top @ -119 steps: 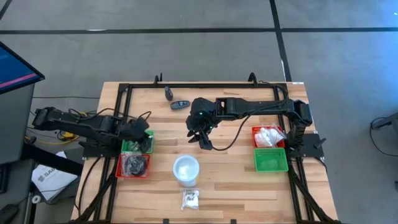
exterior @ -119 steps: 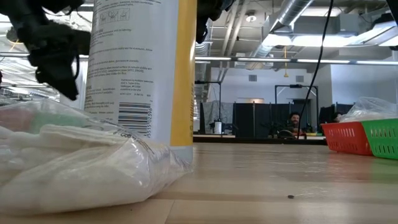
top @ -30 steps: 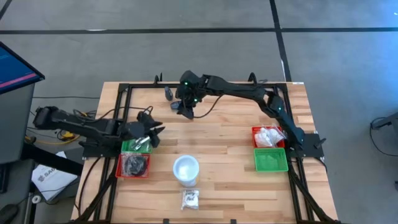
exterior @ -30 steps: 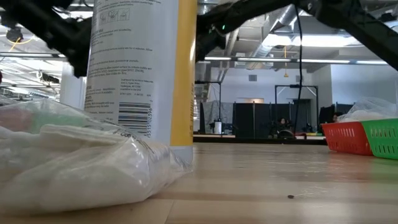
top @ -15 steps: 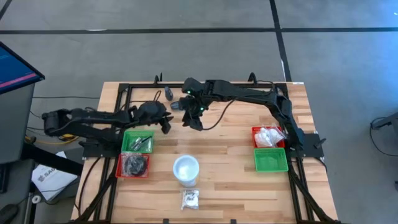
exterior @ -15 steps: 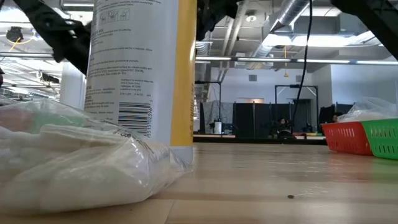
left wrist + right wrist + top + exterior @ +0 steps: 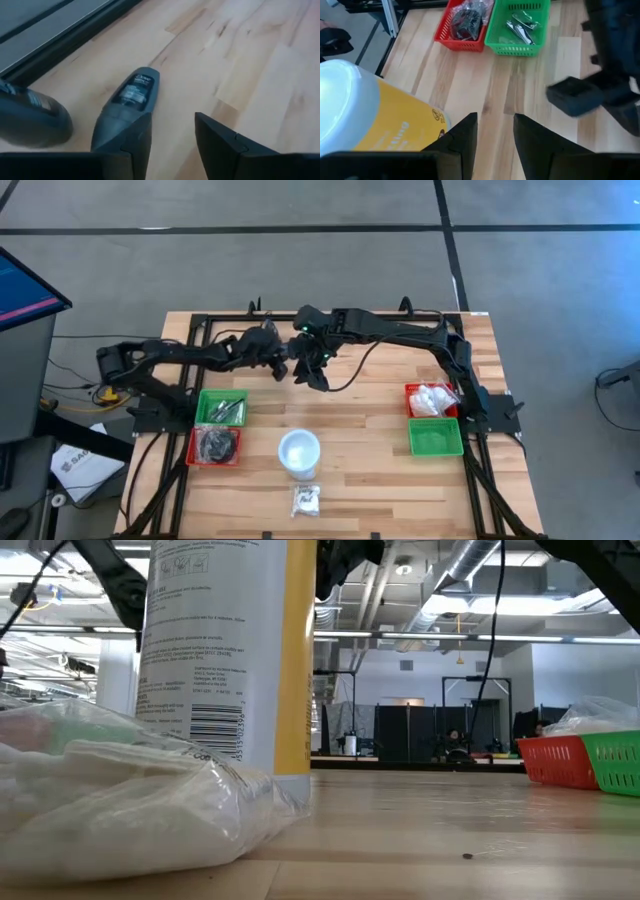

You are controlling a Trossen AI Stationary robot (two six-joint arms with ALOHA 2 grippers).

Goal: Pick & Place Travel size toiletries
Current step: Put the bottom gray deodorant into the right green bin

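I have the left tool [image 7: 172, 142] part-open and empty over the dark oblong tube [image 7: 125, 107] lying just ahead of its fingers on the bench [image 7: 260, 65], so next I must lower, straddle and pinch it, while the right tool [image 7: 495, 135] hovers close beside, empty

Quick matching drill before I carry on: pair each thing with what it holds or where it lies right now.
Things:
1. left green tray
2. left red tray
3. right red tray
4. dark oblong tube

States:
A. holds black pieces
B. lies flat on bare wood just ahead of the left gripper
C. holds thin silvery sticks
D. holds white wrapped pieces

Pairs: 1-C, 2-A, 3-D, 4-B
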